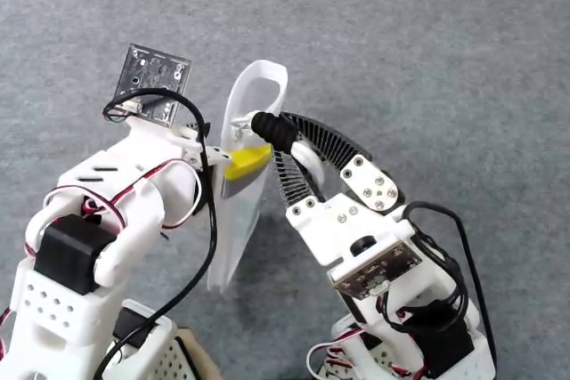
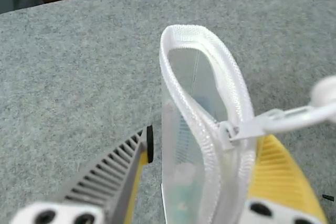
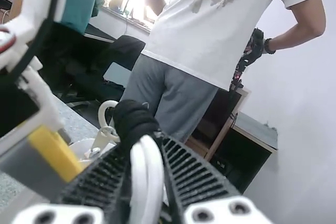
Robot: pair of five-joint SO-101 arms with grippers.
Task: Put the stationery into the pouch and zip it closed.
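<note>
Filling the frame from edge to edge, what's that surface? — Desk

Grey felt-like table (image 1: 463, 60), with two white robot arms side by side at its near edge. — Photographer

And the pouch? — Desk

A translucent white pouch (image 1: 239, 220) is held upright on its long edge between the arms, running away from their bases. — Photographer

Who has hold of it? — Desk

The left gripper (image 1: 233, 165) is open around its body. In the left wrist view a grey ribbed finger (image 2: 113, 163) stands clear of one wall and a yellow pad (image 2: 275, 166) presses the other. — Photographer

The other arm? — Desk

The right gripper (image 1: 263, 126) comes in from the side. Its black ribbed fingers are closed on a thick white loop with black wrapping, joined to the zipper pull (image 2: 278, 119) and sticking out sideways from the top edge. — Photographer

Is it zipped? — Desk

Partly. The slider (image 2: 227, 131) sits partway along. On the side nearer the left wrist camera the zipper teeth (image 2: 231, 77) are joined into one band; beyond the slider they part and the mouth gapes in a wide loop. — Photographer

Anything inside? — Desk

Faint blue and green shapes show through the wall low down, possibly the stationery, though too blurred to name. — Photographer
</note>
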